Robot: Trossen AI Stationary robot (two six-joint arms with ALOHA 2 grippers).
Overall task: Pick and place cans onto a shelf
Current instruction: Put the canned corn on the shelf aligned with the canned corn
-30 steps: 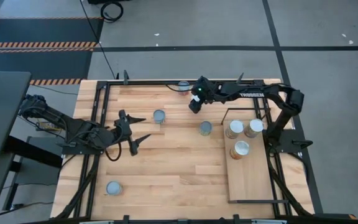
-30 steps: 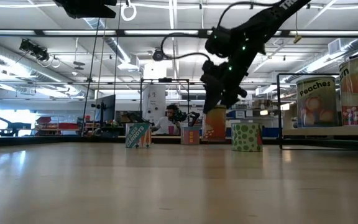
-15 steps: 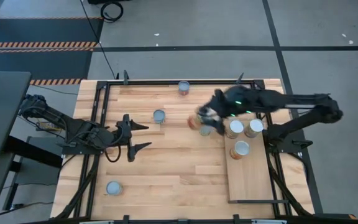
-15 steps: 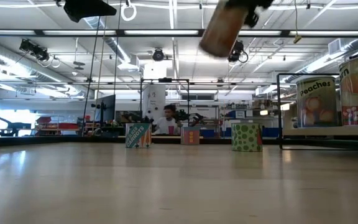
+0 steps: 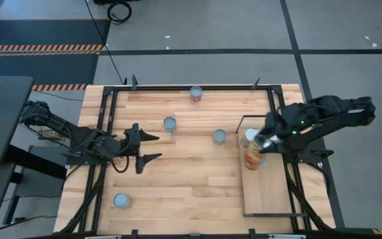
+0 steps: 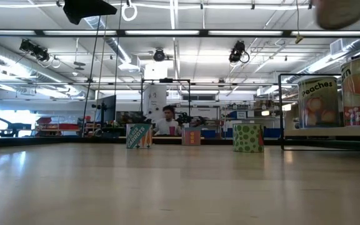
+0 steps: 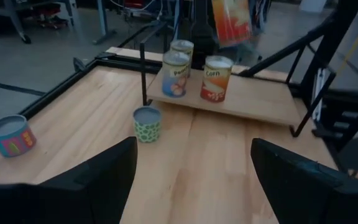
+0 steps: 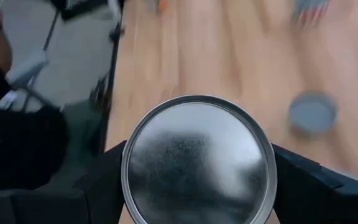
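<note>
My right gripper (image 5: 261, 142) is shut on an orange-labelled can (image 5: 252, 158) held above the far end of the shelf (image 5: 267, 192). The can's silvery end (image 8: 197, 158) fills the right wrist view. Three cans stand on the shelf's far end: a peaches can (image 7: 175, 73), a corn can (image 7: 217, 78) and one behind them (image 7: 181, 48). Loose cans stand upright on the table: a green one (image 5: 219, 137), one at mid-table (image 5: 170, 123), one by the far edge (image 5: 196, 93) and one near left (image 5: 121, 200). My left gripper (image 5: 148, 147) is open and empty at the table's left. My right gripper pinches the orange can between its two fingers (image 8: 98, 186), one on each side of the round wall just below the rim (image 8: 128, 167). The fingers lie along the can, whose silvery end faces the wrist. The can (image 7: 232, 22) is lifted clear above the shelf, slightly tilted.
The shelf's black wire frame (image 5: 243, 123) rises at its far end; its near half (image 5: 267, 199) holds no cans. A black frame runs round the table edge (image 5: 105, 133). In the low view a person (image 6: 167, 119) shows in the room beyond the table.
My right gripper, shut on the orange can from near the table's far middle, has lifted it clear of the table. It has carried the can toward the right and near edges, to above the shelf's far end. The can has tipped on the way.
</note>
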